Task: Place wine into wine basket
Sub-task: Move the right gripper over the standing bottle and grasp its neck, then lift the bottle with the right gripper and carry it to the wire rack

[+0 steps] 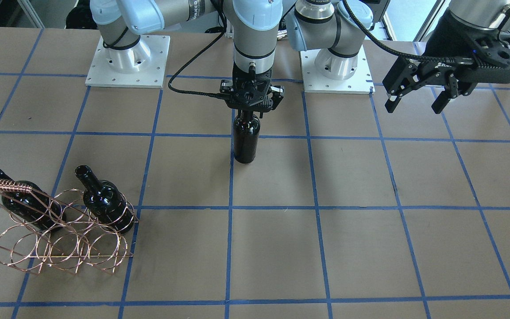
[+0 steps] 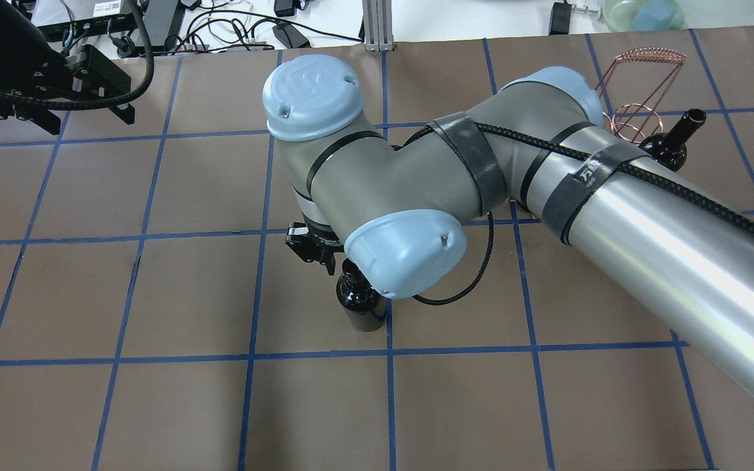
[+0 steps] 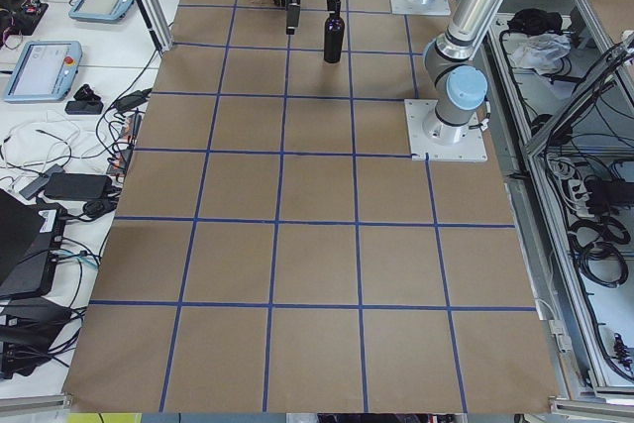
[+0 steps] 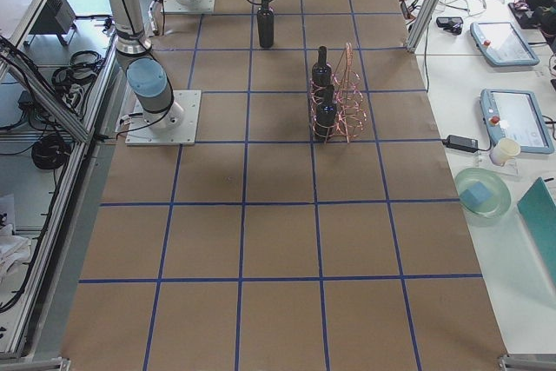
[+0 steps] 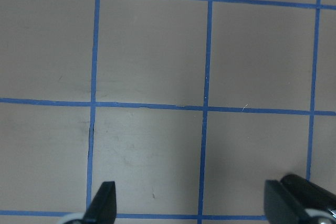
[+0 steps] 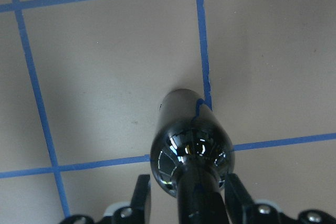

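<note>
The rack (image 1: 67,221) holds two bottles (image 1: 104,201). The right gripper (image 1: 249,110) straddles the third bottle (image 1: 246,141), upright on the worktop (image 1: 370,248); I cannot tell if it grips. The left gripper (image 1: 414,105) gapes empty.

I see the table (image 1: 281,248) steeply from across, and from behind, overhead. Two end cameras look along it from far off. Both wrist cameras look straight down, close. The front and right-wrist views share the standing bottle (image 1: 245,139).
</note>
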